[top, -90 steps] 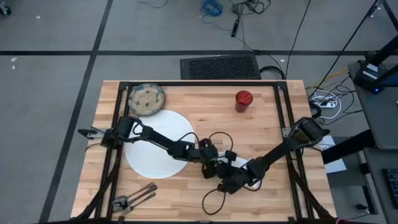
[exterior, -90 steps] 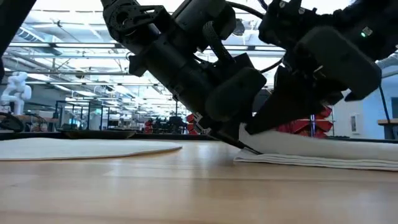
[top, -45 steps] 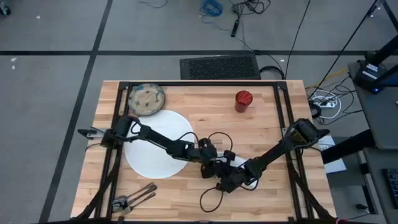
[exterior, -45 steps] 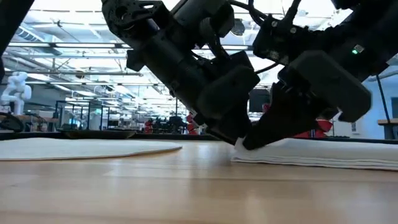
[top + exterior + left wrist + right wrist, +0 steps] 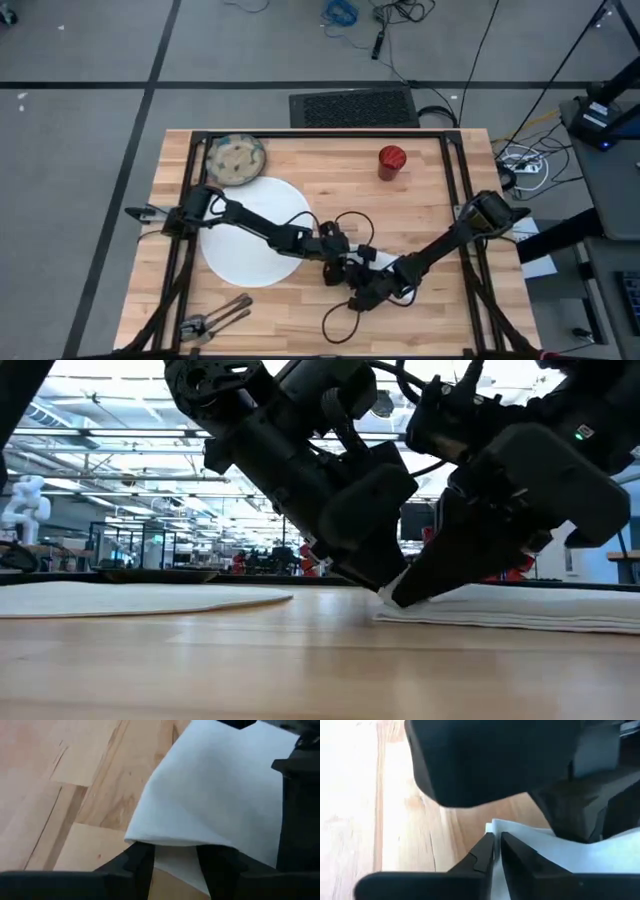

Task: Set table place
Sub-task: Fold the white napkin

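A folded white napkin (image 5: 520, 605) lies on the wooden table (image 5: 420, 210), right of the large white plate (image 5: 250, 240), mostly hidden under the arms in the high view. My left gripper (image 5: 345, 268) and my right gripper (image 5: 368, 285) meet tip to tip at the napkin's end nearest the plate, and only the right is nearly shut on it. The speckled bowl (image 5: 236, 160) sits at the far left beside the plate. The red cup (image 5: 391, 160) stands at the far middle, and the dark cutlery (image 5: 215, 318) lies at the near left. My left gripper has a folded-over edge of the napkin (image 5: 165, 840) between its two fingers (image 5: 140, 862), slanting down from the table's left. White cloth fills the gap between them. The rest of the napkin lies flat on the table. My right gripper pinches the napkin's edge (image 5: 495, 826) between its nearly closed fingers (image 5: 482, 852), slanting down from the table's right. The held end (image 5: 400, 597) sits low at the table. One layer or several, I cannot tell.
The plate's rim (image 5: 140, 598) lies just left of the two grippers. A looping black cable (image 5: 335, 325) trails from the right arm toward the near edge. Bare wood shows between the cup and the napkin.
My right gripper has moved down and slightly toward the table's left, bringing the napkin's raised end down to the table. That end now lies low against the left gripper's tip, while the rest of the napkin has stayed flat.
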`<state>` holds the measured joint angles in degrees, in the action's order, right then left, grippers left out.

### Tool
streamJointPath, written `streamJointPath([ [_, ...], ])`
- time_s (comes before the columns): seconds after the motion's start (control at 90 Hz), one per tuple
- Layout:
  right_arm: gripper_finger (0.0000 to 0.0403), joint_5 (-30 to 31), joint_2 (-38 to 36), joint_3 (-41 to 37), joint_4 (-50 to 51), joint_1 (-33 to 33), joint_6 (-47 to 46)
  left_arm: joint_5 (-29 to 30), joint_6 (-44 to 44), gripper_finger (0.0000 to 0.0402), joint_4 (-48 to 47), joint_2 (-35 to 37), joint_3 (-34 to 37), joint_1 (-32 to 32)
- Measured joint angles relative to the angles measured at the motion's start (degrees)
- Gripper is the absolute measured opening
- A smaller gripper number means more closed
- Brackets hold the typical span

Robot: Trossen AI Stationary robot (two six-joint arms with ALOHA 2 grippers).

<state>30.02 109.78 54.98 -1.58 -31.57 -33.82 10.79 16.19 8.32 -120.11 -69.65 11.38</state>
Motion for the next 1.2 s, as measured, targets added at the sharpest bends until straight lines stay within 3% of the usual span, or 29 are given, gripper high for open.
streamJointPath([
  [0.444, 0.0127, -0.79, 1.9, 0.16, -0.83, 0.29, -1.59, 0.13, -0.21, 0.0132, -0.88, 0.09, -0.11, 0.0],
  [0.867, 0.0132, -2.58, 3.5, 0.22, -0.97, 0.25, -2.62, -0.24, -6.23, 0.0132, -7.87, 2.06, -0.22, -0.61],
  [1.078, 0.0132, -2.35, 3.63, 0.17, -0.83, -0.26, -2.61, -0.24, -10.75, 0.0132, -18.96, 7.27, -0.17, -2.14],
  [1.2, 0.0132, -2.49, 3.65, 0.13, -0.83, -0.28, -2.82, 4.63, -11.7, 0.0132, -25.9, 11.0, -0.15, -3.21],
])
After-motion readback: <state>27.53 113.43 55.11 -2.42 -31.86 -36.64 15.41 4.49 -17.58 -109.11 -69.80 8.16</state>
